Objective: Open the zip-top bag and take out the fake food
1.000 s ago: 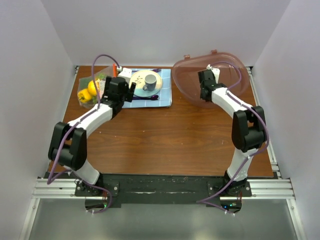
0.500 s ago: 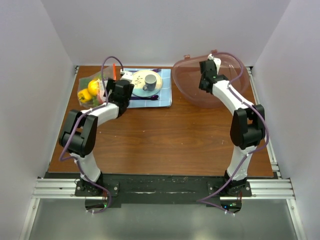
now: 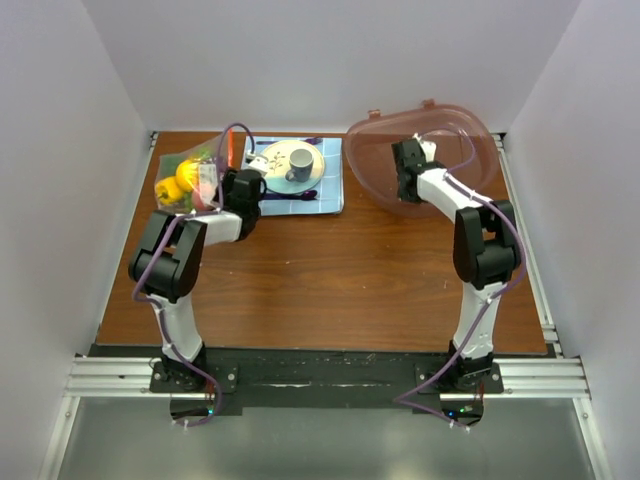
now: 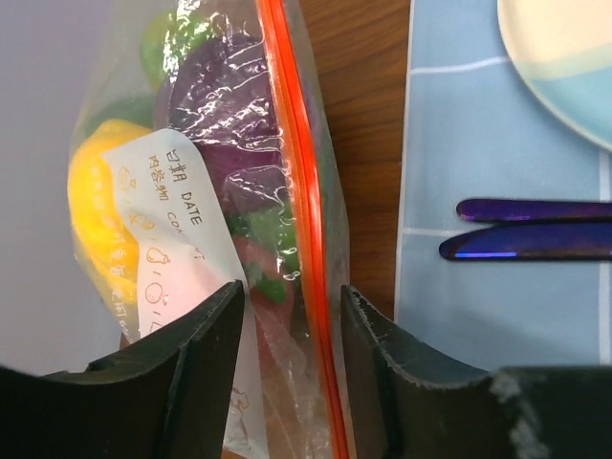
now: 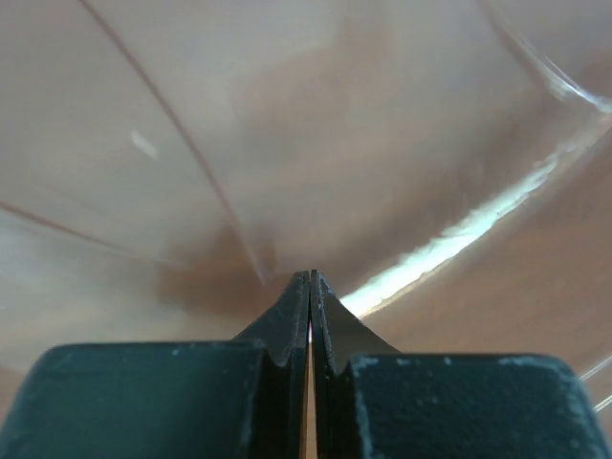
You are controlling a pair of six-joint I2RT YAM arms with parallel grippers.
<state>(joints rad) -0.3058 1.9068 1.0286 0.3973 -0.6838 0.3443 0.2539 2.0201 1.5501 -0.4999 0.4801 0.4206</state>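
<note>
Straddling the zip-top bag [image 4: 220, 115], your left end effector [image 4: 292, 292] is released; your right end effector [image 5: 309, 277] is clenched empty in the bowl [image 3: 470, 130]

The zip-top bag [image 4: 191, 143] is filling the gap between the left gripper's [image 4: 292, 287] parted fingers. Ahead of its right finger, a narrow lane of bare table [image 4: 368, 115] is running between bag and blue mat [image 4: 478, 143], where purple cutlery [image 4: 535, 244] is lying. The pinkish bowl's [image 5: 287, 124] wall is crowding the right gripper's [image 5: 309, 275] pressed-together fingertips.
</note>
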